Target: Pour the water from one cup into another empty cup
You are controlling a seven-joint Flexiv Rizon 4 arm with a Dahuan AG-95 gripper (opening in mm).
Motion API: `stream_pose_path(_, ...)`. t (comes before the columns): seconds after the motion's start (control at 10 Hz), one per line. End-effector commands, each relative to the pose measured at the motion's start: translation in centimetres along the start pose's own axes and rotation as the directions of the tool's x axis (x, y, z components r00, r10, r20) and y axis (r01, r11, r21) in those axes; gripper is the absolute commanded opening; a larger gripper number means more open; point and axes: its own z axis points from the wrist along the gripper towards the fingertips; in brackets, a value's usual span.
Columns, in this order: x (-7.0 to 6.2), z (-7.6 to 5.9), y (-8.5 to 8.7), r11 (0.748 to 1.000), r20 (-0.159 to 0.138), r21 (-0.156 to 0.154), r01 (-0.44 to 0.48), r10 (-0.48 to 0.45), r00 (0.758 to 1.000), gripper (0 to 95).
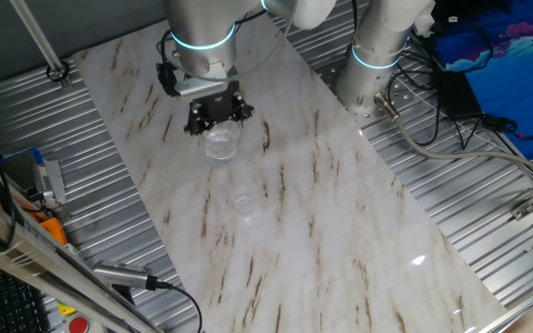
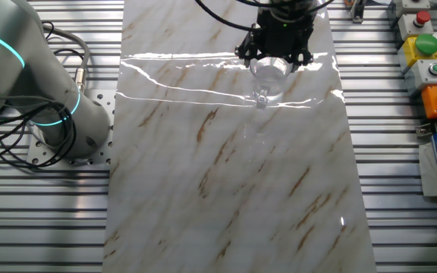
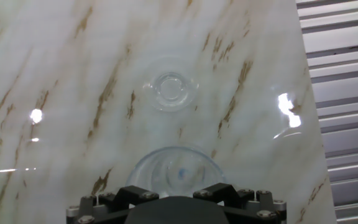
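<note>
On the marble table [image 1: 340,213], the gripper [image 1: 218,117] is pointing down, its jaws closing around the big glass [image 1: 221,143]. Only the hand view is looking straight down into the small glass [image 3: 169,91], standing apart; water cannot be made out in either.

Silver-grey cylindrical arm links [image 1: 202,28], smooth, matte. Glowing cyan ring at joints. Black cables looped along arm and round base [image 2: 59,114]. Black claw [image 1: 217,116], angular, on grey wrist block. Small silver screws along claw's black frame in hand view.
</note>
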Motion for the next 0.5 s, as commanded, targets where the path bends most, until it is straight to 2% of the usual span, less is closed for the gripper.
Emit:
stream_pose_path(0.1,0.0,0.08,-0.16,1.0,-0.011,0.005,-0.021,0.021,1.0,0.0)
stream_pose_path(0.2,0.0,0.08,-0.16,1.0,-0.018,0.01,-0.026,0.026,1.0,0.0)
stream_pose_path(0.5,0.0,0.08,-0.16,0.998,-0.007,0.019,-0.058,0.058,0.998,0.0)
